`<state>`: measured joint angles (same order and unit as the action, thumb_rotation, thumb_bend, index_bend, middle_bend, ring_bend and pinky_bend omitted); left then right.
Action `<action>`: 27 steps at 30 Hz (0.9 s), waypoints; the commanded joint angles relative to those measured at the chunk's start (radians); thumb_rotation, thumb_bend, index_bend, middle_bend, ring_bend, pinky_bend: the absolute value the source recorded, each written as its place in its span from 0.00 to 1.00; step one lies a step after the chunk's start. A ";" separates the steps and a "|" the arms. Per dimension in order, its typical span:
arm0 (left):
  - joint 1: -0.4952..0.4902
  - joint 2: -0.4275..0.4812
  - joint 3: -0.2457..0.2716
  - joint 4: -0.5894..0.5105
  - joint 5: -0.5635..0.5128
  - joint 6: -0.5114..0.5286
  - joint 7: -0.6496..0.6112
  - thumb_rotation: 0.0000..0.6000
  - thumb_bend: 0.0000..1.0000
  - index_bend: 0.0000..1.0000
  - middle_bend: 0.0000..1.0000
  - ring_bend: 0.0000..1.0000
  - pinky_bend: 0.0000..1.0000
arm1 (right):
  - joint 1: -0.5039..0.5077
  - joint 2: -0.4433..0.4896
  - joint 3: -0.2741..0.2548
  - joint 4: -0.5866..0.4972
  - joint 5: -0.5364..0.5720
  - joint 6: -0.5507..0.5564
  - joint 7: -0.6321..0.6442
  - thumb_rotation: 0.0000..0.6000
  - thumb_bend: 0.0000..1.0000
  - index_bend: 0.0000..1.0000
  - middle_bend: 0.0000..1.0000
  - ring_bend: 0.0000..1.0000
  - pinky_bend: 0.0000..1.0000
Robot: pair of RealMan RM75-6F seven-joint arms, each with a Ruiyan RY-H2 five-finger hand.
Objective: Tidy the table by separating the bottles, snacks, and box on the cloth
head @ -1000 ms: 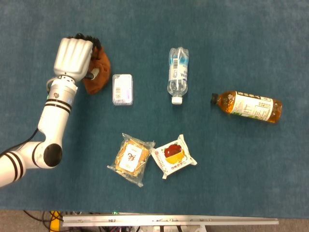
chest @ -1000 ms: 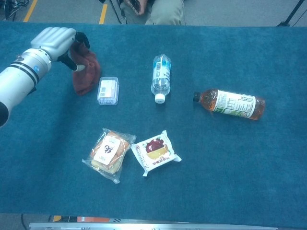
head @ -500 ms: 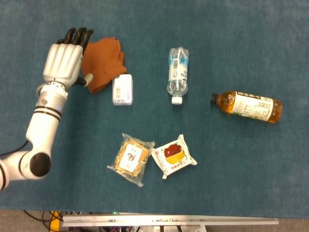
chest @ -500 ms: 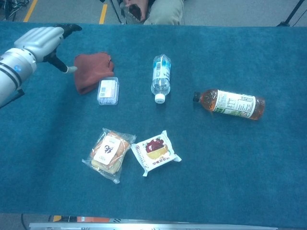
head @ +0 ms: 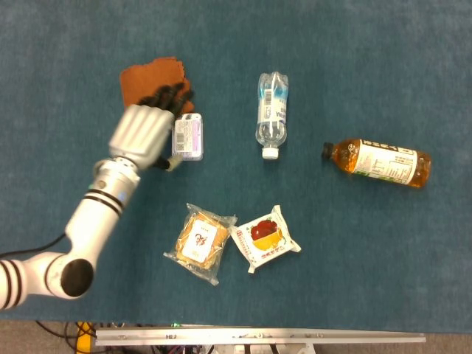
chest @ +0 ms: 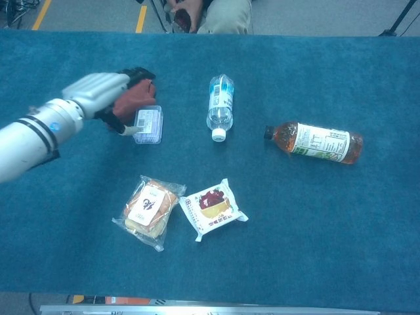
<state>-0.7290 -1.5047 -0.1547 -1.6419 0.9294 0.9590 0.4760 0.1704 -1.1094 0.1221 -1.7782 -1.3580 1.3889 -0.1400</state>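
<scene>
A brown cloth (head: 147,77) (chest: 136,96) lies flat at the back left. My left hand (head: 142,134) (chest: 97,93) hovers over its near edge, fingers spread and holding nothing. Its thumb reaches beside the near left corner of the small clear box (head: 188,136) (chest: 148,125); whether it touches the box I cannot tell. A clear water bottle (head: 271,107) (chest: 220,100) lies in the middle, cap toward me. An amber tea bottle (head: 380,162) (chest: 315,142) lies at the right. Two snack packs sit near the front: a biscuit pack (head: 199,242) (chest: 147,210) and a cake pack (head: 264,237) (chest: 211,209). My right hand is out of view.
Blue carpet-like cover (head: 369,280) spans the table. A metal rail (head: 258,336) runs along the front edge. A seated person (chest: 216,14) is behind the far edge.
My left hand let go of the bunched cloth, which now lies spread flat. The hand swung out to the left, then came back right and nearer, beside the box.
</scene>
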 commanded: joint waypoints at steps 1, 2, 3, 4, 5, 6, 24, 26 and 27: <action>-0.023 -0.030 0.011 0.009 -0.005 -0.015 0.026 0.98 0.23 0.00 0.00 0.00 0.18 | 0.000 0.000 0.000 0.001 0.000 -0.002 0.003 1.00 0.14 0.09 0.28 0.29 0.50; -0.032 -0.044 0.016 0.018 -0.006 -0.021 0.037 0.98 0.23 0.00 0.00 0.00 0.18 | 0.001 0.000 0.000 0.002 0.000 -0.002 0.004 1.00 0.14 0.09 0.28 0.29 0.49; -0.039 -0.054 0.020 0.027 -0.010 -0.027 0.047 0.98 0.23 0.00 0.00 0.00 0.17 | 0.001 -0.001 -0.001 0.003 0.000 -0.003 0.005 1.00 0.14 0.09 0.28 0.29 0.50; -0.046 -0.064 0.024 0.038 -0.016 -0.031 0.056 0.98 0.23 0.00 0.00 0.00 0.17 | 0.001 0.000 -0.001 0.004 0.000 -0.004 0.007 1.00 0.14 0.09 0.28 0.29 0.49; -0.055 -0.079 0.026 0.054 -0.023 -0.034 0.069 0.98 0.23 0.00 0.00 0.00 0.16 | 0.000 0.000 -0.001 0.005 0.000 -0.004 0.009 1.00 0.14 0.09 0.28 0.29 0.50; -0.061 -0.089 0.028 0.067 -0.027 -0.034 0.078 0.97 0.22 0.00 0.00 0.00 0.16 | 0.000 0.000 -0.002 0.006 0.000 -0.004 0.010 1.00 0.14 0.09 0.28 0.29 0.50; -0.124 -0.136 0.047 0.196 -0.161 -0.069 0.164 1.00 0.20 0.00 0.00 0.00 0.14 | -0.006 0.008 -0.002 0.023 0.010 -0.011 0.042 1.00 0.14 0.09 0.28 0.29 0.50; -0.128 -0.140 0.046 0.210 -0.165 -0.076 0.158 1.00 0.20 0.00 0.00 0.00 0.14 | -0.006 0.008 -0.001 0.024 0.011 -0.011 0.043 1.00 0.14 0.09 0.28 0.29 0.50; -0.130 -0.141 0.046 0.218 -0.168 -0.080 0.155 1.00 0.20 0.00 0.00 0.00 0.14 | -0.007 0.009 -0.001 0.024 0.012 -0.011 0.044 1.00 0.14 0.09 0.28 0.29 0.50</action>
<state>-0.8559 -1.6434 -0.1089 -1.4300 0.7647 0.8835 0.6347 0.1637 -1.1007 0.1209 -1.7547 -1.3457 1.3781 -0.0962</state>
